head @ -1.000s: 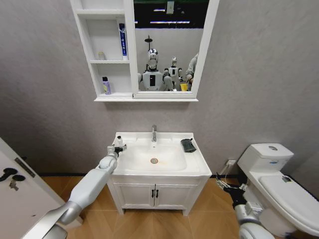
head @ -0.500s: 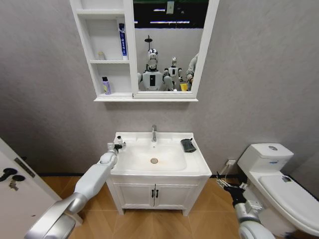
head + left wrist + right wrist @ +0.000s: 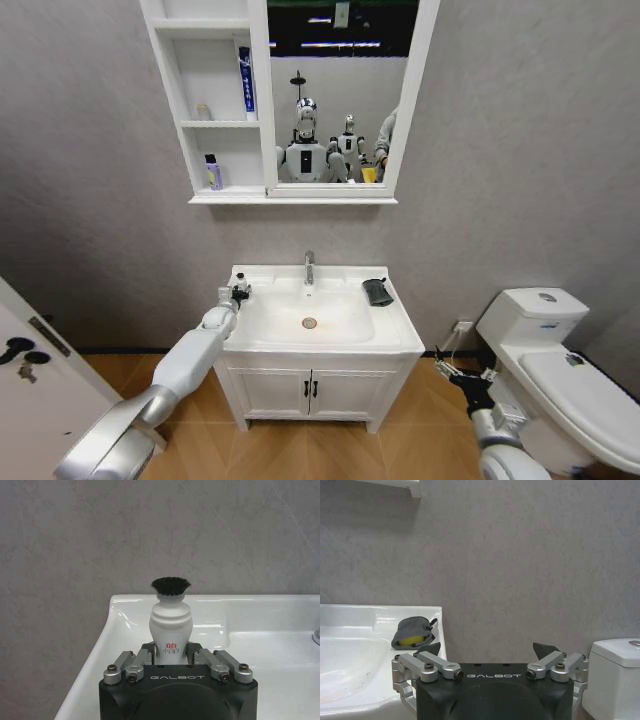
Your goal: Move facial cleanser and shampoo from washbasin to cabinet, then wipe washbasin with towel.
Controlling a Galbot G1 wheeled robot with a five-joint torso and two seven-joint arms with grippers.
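A small white bottle [image 3: 239, 288] with a black top stands upright at the rear left corner of the washbasin [image 3: 400, 330]. I cannot tell whether it is the facial cleanser or the shampoo. My left gripper [image 3: 233, 293] is at that corner. In the left wrist view my left gripper [image 3: 171, 651] is shut on the lower body of the bottle [image 3: 171, 617], above the basin's rim [image 3: 250, 610]. The dark grey towel [image 3: 377, 291] lies folded on the rear right of the rim. The right wrist view also shows the towel [image 3: 411, 632]. My right gripper [image 3: 450, 371] hangs low beside the vanity; the right gripper [image 3: 487, 652] is open.
The white wall cabinet [image 3: 218, 124] above holds a blue tube [image 3: 246, 82], a small jar [image 3: 203, 112] and a purple bottle [image 3: 213, 172], beside a mirror [image 3: 335, 90]. A chrome tap [image 3: 309, 268] stands at the basin's back. A toilet [image 3: 560, 350] is on the right.
My left gripper's fingers have drawn in around the white bottle, and the left forearm has shifted slightly at the basin's corner. The right arm has stayed still.
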